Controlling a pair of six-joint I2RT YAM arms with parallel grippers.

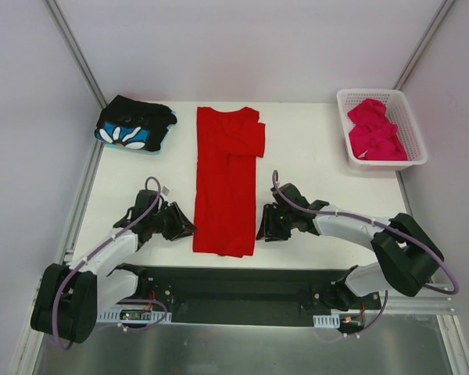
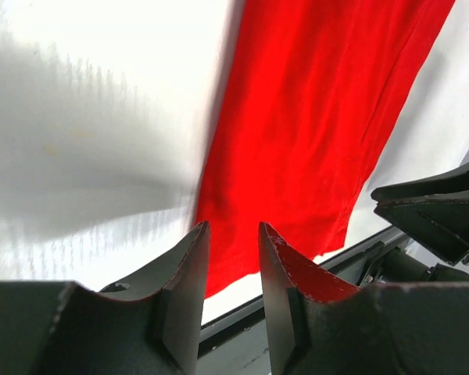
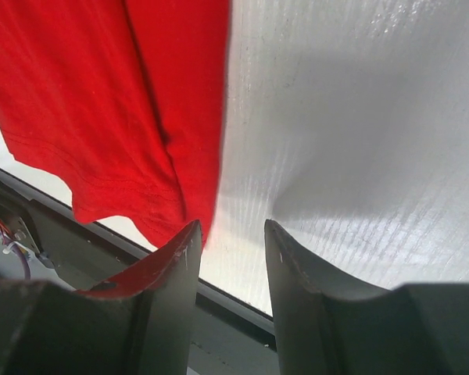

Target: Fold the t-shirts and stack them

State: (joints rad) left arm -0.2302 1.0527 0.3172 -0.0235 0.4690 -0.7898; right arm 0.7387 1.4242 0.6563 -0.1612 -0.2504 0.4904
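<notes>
Red t-shirt [image 1: 227, 180], folded lengthwise into a long strip, flat down the middle of the white table [image 1: 313, 172], hem toward the near edge. Just beside its near left corner, left gripper [image 1: 191, 226], jaws narrowly parted, nothing between them. Just beside the near right corner, right gripper [image 1: 263, 230], jaws likewise a narrow gap apart and empty. Far left, black flower-print t-shirt [image 1: 134, 126], folded. Far right, magenta-pink t-shirt [image 1: 375, 131], crumpled in a white basket [image 1: 371, 92].
</notes>
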